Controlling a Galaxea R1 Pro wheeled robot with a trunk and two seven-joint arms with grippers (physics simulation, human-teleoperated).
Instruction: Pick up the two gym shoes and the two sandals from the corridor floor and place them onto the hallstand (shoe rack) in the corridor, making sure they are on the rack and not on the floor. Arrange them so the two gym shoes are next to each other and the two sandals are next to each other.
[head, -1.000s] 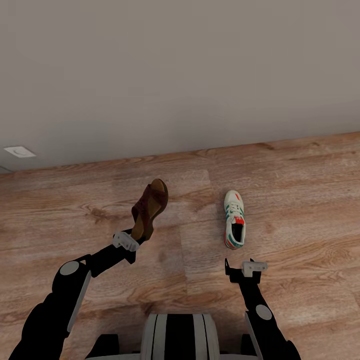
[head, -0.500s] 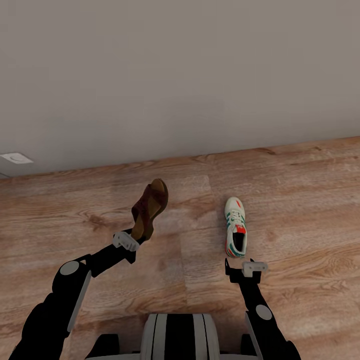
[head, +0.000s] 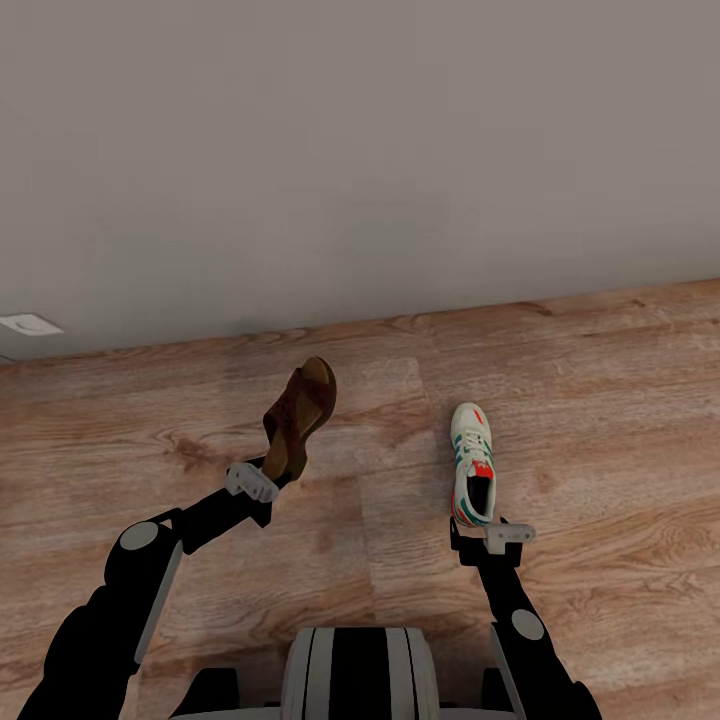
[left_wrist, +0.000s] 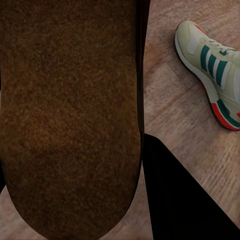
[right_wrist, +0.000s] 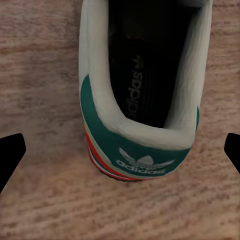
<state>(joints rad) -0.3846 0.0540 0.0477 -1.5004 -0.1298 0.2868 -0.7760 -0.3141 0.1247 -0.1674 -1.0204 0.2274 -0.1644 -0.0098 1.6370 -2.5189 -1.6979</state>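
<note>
My left gripper (head: 268, 472) is shut on a brown sandal (head: 298, 417), held up off the corridor floor (head: 600, 400); its brown sole (left_wrist: 70, 115) is close to the left wrist camera. One white gym shoe (head: 471, 462) with green stripes lies on the planks, toe toward the wall. My right gripper (head: 492, 528) hangs open just above its heel (right_wrist: 137, 145), with a dark fingertip (right_wrist: 10, 152) on each side of the shoe. The same gym shoe (left_wrist: 212, 70) shows in the left wrist view. The hallstand, the other gym shoe and the other sandal are out of view.
A plain grey wall (head: 360, 150) runs across the far side, close behind the shoes. A small white plate (head: 25, 324) sits low on the wall at far left. My base (head: 355, 670) shows at the near edge.
The whole view has shifted: the gym shoe now lies nearer, its heel right under my open right gripper. The left gripper still holds the sandal the same way.
</note>
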